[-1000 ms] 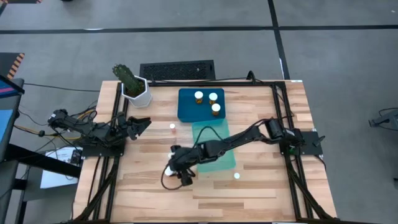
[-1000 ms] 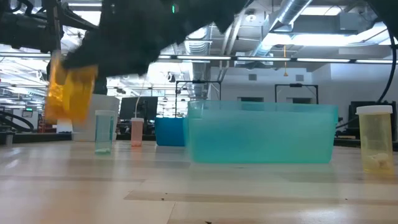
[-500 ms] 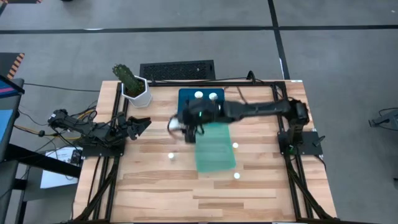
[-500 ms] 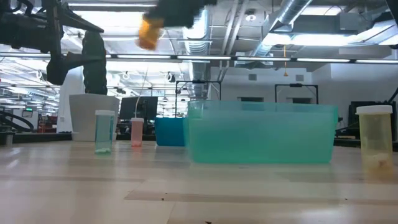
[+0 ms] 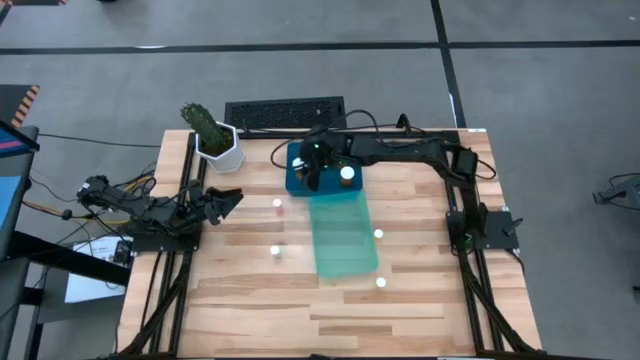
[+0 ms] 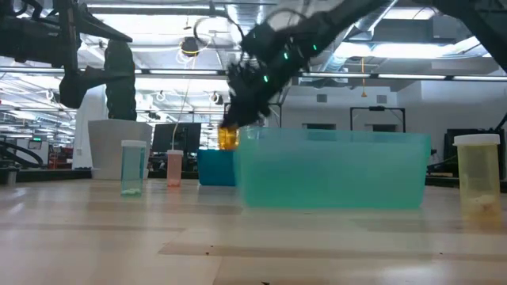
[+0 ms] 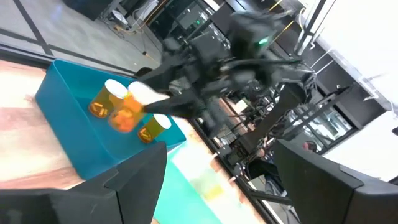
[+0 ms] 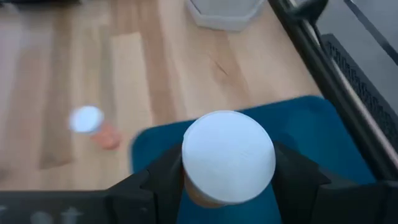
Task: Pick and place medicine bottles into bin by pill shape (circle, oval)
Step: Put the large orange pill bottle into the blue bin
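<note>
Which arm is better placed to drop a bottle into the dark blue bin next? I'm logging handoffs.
Right. The right gripper is over the dark blue bin, shut on a medicine bottle. The left gripper waits at the table's left edge.

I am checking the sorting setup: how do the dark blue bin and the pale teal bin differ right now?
The dark blue bin sits nearer the table's back edge; the pale teal bin sits in front of it, mid-table. The dark blue bin is opaque and already has bottles in it; the teal one is see-through, with none visible inside. The right gripper holds a bottle above the blue bin, not the teal one. Both are open-topped and rectangular.
</note>
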`<state>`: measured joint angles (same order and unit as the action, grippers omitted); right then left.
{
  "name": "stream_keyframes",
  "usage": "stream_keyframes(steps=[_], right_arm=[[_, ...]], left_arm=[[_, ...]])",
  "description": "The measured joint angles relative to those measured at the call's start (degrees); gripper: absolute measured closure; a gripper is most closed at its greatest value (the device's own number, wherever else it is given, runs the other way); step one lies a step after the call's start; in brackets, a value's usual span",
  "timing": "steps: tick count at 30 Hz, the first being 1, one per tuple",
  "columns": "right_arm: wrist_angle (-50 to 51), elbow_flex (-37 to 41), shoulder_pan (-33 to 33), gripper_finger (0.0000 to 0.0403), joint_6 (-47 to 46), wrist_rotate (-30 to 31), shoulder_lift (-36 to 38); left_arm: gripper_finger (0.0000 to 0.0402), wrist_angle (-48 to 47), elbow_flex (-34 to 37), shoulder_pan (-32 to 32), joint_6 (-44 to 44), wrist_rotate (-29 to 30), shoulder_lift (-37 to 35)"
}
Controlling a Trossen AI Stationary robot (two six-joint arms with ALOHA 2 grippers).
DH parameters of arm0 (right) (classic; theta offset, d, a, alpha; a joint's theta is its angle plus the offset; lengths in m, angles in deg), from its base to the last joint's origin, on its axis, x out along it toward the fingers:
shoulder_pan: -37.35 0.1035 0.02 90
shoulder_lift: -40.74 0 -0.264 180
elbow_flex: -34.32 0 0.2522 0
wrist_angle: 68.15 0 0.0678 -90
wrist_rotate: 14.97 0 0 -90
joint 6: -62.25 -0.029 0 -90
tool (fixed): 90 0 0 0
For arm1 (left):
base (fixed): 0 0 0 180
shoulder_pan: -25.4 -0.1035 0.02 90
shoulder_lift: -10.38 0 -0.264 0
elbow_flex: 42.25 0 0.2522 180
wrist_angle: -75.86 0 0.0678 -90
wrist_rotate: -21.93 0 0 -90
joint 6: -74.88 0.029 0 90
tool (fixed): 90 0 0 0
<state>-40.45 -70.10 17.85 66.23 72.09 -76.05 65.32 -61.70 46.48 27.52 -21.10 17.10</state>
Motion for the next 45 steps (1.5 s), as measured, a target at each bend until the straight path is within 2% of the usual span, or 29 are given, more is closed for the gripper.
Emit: stream_keyframes(steps=[5, 12, 19, 25, 35, 39, 45], right_arm=[[-9.1, 6.4, -1.7, 0.0192, -2.5, 0.0, 0.1], [-14.9, 8.4, -1.3, 0.0189, 0.3, 3.1, 0.1], [-13.7, 8.5, 0.2, 0.0190, 0.4, 3.8, 0.6], [-10.0, 8.4, 1.6, 0.0190, 2.9, 8.8, 4.9], [-0.3, 9.2, 1.1, 0.0189, 0.1, 8.9, 6.2], [-4.1, 18.4, 0.5, 0.0193, -1.8, 8.4, 11.3], [-20.3, 36.8, -0.9, 0.0186, -4.0, 10.7, 24.8]], left_arm=[[0.0113, -0.3, 0.0, 0.0, 0.0, 0.8, 0.0], [0.0113, -0.3, 0.0, 0.0, -0.1, 1.0, 0.0], [0.0113, -0.3, 0.0, 0.0, -0.2, 1.4, 0.0], [0.0113, -0.4, 0.0, 0.0, -0.5, 1.4, 0.0], [0.0113, -1.3, 0.0, 0.0, -0.5, 1.4, 0.0], [0.0113, -1.4, 0.0, 0.0, -0.5, 0.9, 0.0], [0.0113, -2.8, 0.0, 0.0, -1.3, 1.2, 0.0]])
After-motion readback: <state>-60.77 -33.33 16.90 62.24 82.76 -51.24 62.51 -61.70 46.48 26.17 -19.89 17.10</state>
